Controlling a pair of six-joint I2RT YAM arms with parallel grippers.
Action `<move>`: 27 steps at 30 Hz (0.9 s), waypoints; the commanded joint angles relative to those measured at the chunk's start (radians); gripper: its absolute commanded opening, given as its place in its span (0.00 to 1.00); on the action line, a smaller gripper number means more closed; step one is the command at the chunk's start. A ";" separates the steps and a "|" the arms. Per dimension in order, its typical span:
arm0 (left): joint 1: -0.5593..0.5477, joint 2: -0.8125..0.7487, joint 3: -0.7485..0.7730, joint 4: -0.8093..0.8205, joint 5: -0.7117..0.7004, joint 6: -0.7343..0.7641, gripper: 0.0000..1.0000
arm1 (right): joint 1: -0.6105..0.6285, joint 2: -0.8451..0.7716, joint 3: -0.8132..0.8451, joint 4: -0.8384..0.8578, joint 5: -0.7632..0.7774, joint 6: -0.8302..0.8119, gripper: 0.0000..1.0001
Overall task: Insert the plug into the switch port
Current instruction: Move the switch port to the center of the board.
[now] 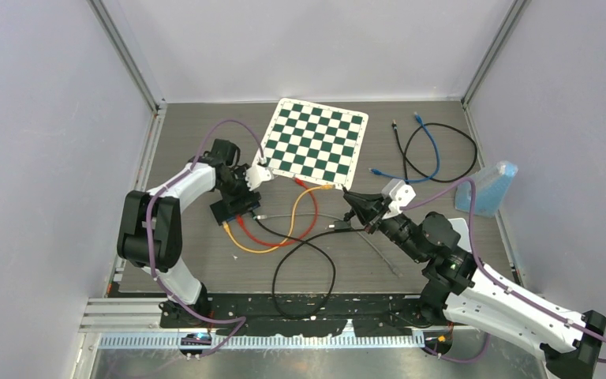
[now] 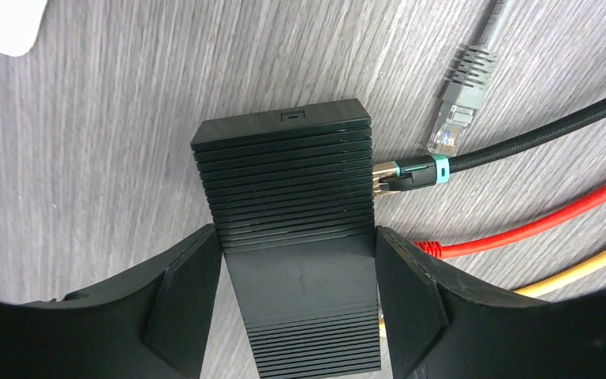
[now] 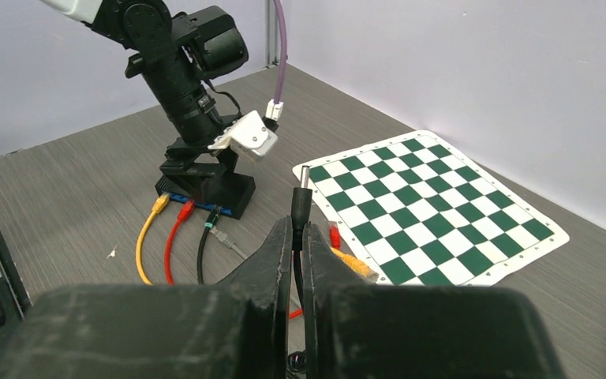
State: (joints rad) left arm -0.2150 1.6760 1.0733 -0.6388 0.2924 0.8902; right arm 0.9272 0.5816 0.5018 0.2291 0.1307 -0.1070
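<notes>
Looking at the left hand (image 2: 298, 237) first: it's down over the switch (image 2: 288, 174), one finger along each long side, both pressed against the ribbed black casing. So it's grasping the switch, which lies flat on the tabletop (image 1: 229, 268)

Just past that hand's right finger, three cables sit in the switch's port face:
- black cable (image 2: 521, 138) with a teal band, furthest out from the fingertips
- red cable (image 2: 536, 229), next in
- yellow cable (image 2: 592, 268), nearest the palm and partly hidden behind the finger

A grey cable (image 2: 473, 63) lies loose beyond the black one. Its clear connector is just beside the black cable's connector and not in any port

Right hand (image 3: 298, 237) is clenched on the plug (image 3: 301, 201). It's a black barrel type, with the body pinched between the two fingers and the metal tip sticking out past the fingertips. Its lead drops back between the fingers

The plug is held off the tabletop and well apart from the switch, which sits ahead and to the left of the right hand. The loops of red and yellow cable lie on the tabletop between the two hands

A green-and-white chessboard mat (image 1: 316, 142) lies flat ahead and to the right of the right hand's fingertips, near the left hand on its right side
</notes>
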 commanded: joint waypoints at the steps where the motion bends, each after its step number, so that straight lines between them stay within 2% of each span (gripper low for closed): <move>1: -0.003 -0.032 0.043 0.047 0.086 0.190 0.58 | -0.002 -0.014 0.054 0.006 0.061 0.001 0.05; 9: -0.003 0.032 0.129 -0.086 0.101 0.408 0.61 | -0.002 -0.012 0.068 -0.032 0.144 0.007 0.05; 12: -0.003 0.057 0.188 -0.137 0.140 0.460 0.61 | -0.002 -0.010 0.125 -0.093 0.205 0.029 0.05; 15: -0.011 0.093 0.233 -0.198 0.166 0.488 0.61 | -0.002 0.006 0.201 -0.207 0.332 0.052 0.05; 19: -0.035 0.104 0.195 -0.199 0.137 0.520 0.61 | -0.003 0.010 0.274 -0.311 0.396 0.082 0.05; 27: -0.110 0.090 0.164 -0.203 0.086 0.539 0.64 | -0.003 -0.015 0.314 -0.336 0.441 0.034 0.05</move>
State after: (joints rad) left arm -0.2951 1.7832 1.2449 -0.8101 0.3889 1.3796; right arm 0.9272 0.5816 0.7799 -0.1017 0.5140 -0.0471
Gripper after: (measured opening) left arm 0.677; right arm 0.091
